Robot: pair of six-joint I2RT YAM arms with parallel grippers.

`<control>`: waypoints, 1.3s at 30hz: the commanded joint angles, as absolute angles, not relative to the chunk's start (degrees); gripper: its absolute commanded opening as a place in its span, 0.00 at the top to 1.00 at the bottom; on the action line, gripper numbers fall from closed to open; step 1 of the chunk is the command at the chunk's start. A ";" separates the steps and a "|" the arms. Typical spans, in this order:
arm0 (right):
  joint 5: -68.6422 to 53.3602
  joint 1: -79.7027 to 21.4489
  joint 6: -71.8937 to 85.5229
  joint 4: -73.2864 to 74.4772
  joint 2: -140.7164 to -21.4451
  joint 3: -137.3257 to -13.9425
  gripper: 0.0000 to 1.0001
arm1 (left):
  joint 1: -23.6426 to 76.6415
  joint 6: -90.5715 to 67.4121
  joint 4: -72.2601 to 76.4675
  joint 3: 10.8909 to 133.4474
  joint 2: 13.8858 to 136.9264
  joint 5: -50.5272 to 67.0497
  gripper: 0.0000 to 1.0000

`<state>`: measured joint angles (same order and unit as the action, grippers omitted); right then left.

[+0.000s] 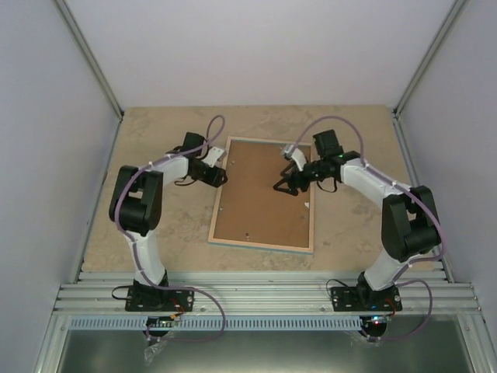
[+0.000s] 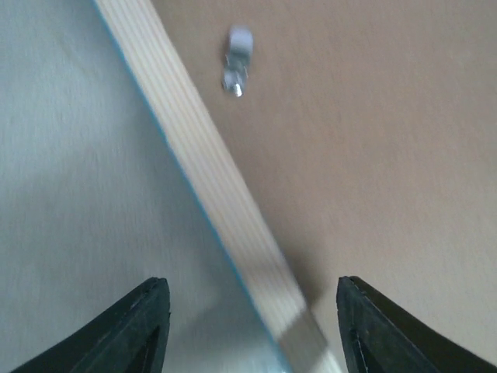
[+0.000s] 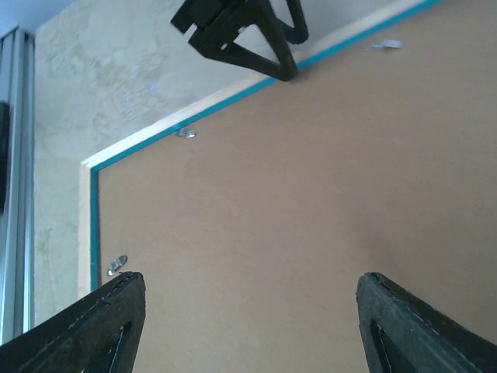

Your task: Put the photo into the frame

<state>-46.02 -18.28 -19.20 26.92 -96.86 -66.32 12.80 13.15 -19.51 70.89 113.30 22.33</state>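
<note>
Frame (image 1: 260, 247) face-down, board (image 1: 264, 210) up — long axis top-to-bottom (slight tilt). Left gripper (image 1: 220, 177) apart astride its left edge; right gripper (image 1: 283, 188) apart over board.

A brown backing board (image 1: 256, 210) lies flat on the beige stone-patterned table (image 1: 155, 132), with ribbed aluminium rails (image 1: 264, 294) along the table's 6 o'clock edge. A small metal clip (image 2: 237, 66) sits near the board's edge, at 12 o'clock in the left wrist view.

No readable text or labels anywhere; the blurred left wrist view may hide some.
</note>
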 commanded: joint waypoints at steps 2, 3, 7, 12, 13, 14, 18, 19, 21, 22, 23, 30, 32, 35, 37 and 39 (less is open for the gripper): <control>-40.31 -25.12 -24.87 23.57 -96.12 -65.04 0.27 | 12.31 19.58 -27.03 64.38 101.02 18.22 0.35; -39.77 -26.27 -25.66 22.94 -96.49 -64.87 0.27 | 12.30 20.47 -27.57 62.89 98.99 18.16 0.34; -37.25 -31.19 -27.81 18.62 -97.54 -63.21 0.30 | 12.30 22.38 -28.49 56.53 92.72 17.25 0.30; -33.48 -38.44 -29.76 10.93 -99.97 -63.10 0.35 | 12.30 18.34 -29.06 54.10 95.03 22.14 0.37; -31.77 -39.97 -30.66 9.13 -100.73 -63.29 0.36 | 12.30 17.48 -28.93 54.28 96.11 23.52 0.39; -30.11 -41.54 -31.34 7.72 -101.71 -63.60 0.38 | 12.30 16.54 -28.65 54.45 97.14 24.94 0.41; -26.87 -45.40 -31.87 1.40 -105.26 -63.60 0.46 | 12.30 14.53 -28.32 55.18 99.69 28.85 0.49; -26.36 -45.96 -31.64 0.35 -105.99 -63.29 0.47 | 12.30 14.17 -28.05 55.12 100.08 29.23 0.51; -25.49 -46.67 -31.43 -3.04 -107.75 -63.02 0.49 | 12.30 13.43 -27.79 55.02 101.05 29.32 0.54; -25.25 -47.08 -31.53 -3.86 -108.68 -62.97 0.50 | 12.30 13.12 -27.80 54.98 101.55 29.29 0.55; -24.85 -47.29 -31.62 -4.67 -109.55 -62.94 0.50 | 12.24 12.76 -27.78 54.99 102.02 29.19 0.56; -22.01 -48.05 -31.99 -9.21 -113.94 -62.25 0.53 | 11.92 11.46 -28.07 55.41 104.06 28.35 0.70; -21.75 -48.44 -31.99 -9.90 -114.86 -62.06 0.54 | 11.43 11.08 -28.09 55.33 104.30 28.65 0.75; -21.26 -49.29 -31.90 -10.52 -116.18 -62.13 0.55 | 10.55 10.38 -27.66 55.20 104.20 29.09 0.78; -20.89 -49.83 -31.83 -10.86 -117.03 -62.26 0.56 | 10.29 10.32 -27.48 54.90 104.22 29.18 0.82; -20.53 -50.05 -31.33 -11.03 -117.92 -62.76 0.57 | 10.28 10.50 -27.44 54.53 104.40 29.53 0.87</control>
